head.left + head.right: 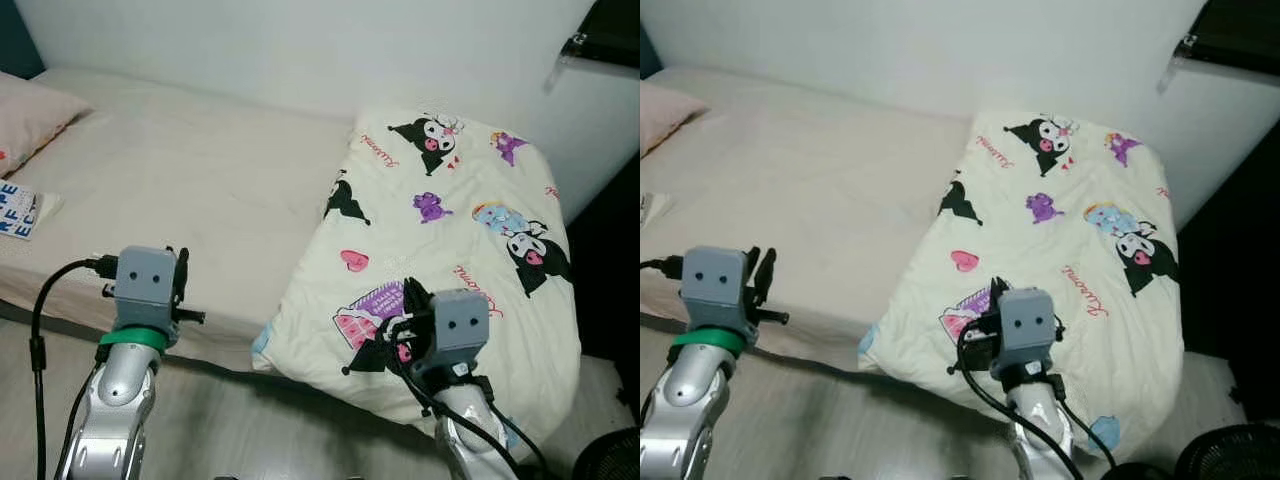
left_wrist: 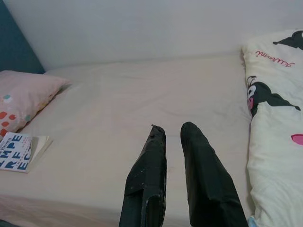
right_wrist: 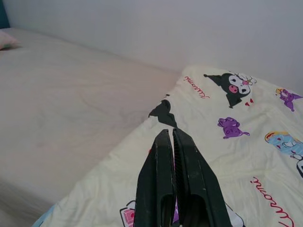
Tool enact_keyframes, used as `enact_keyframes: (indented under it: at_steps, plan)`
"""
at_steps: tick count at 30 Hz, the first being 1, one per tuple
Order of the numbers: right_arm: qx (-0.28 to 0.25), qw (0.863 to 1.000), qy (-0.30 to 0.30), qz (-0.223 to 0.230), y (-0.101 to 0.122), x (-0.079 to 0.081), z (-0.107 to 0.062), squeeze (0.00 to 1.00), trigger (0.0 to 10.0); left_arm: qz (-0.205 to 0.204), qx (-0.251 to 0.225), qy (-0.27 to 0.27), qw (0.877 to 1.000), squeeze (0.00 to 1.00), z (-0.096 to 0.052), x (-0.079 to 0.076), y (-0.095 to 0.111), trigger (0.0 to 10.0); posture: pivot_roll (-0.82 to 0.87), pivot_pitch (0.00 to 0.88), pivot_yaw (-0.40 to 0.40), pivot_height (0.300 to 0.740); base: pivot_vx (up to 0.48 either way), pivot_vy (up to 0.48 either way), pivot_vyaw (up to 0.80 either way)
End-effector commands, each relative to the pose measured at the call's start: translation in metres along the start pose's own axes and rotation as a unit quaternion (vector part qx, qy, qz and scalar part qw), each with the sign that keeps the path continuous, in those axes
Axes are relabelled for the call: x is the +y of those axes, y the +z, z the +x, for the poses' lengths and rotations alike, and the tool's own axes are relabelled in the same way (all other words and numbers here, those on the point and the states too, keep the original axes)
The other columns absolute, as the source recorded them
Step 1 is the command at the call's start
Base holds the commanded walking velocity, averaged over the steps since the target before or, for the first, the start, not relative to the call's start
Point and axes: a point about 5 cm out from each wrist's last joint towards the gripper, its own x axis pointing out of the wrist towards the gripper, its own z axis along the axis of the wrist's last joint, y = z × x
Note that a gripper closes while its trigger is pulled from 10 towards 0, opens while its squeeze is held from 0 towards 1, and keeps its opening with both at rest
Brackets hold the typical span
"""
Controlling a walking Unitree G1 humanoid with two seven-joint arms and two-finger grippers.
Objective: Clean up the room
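The right gripper [image 3: 174, 137] is hovering closed over the blanket [image 1: 450, 230]. The left gripper [image 2: 173, 135] is idling slightly parted. Closed fingers risk just pushing the fabric.

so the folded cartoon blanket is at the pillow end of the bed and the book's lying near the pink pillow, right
Not quite. The cartoon blanket lies at the end of the bed opposite the pink pillow, on the robot's right, as the left eye view shows. The book does lie near that pillow.
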Motion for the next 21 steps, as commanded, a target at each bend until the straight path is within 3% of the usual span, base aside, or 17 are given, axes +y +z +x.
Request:
enact_keyframes:
  at_steps: [1, 21]
  plan:
    - [0.005, 1.0, -0.008, 0.002, -0.0018, -0.0053, 0.0008, 0.0, 10.0, 0.002, 0.006, -0.007, 1.0, 0.0, 0.0011, -0.0046, -0.004, 10.0, -0.02, 0.0, 0.032, 0.74, 0.0, 0.0, 0.0]
    - [0.008, 1.0, 0.001, 0.001, -0.0035, -0.0021, 0.0011, 0.0, 10.0, -0.002, 0.0, -0.011, 1.0, 0.0, 0.0009, -0.0083, -0.0013, 10.0, -0.01, 0.0, 0.03, 0.74, 0.0, 0.0, 0.0]
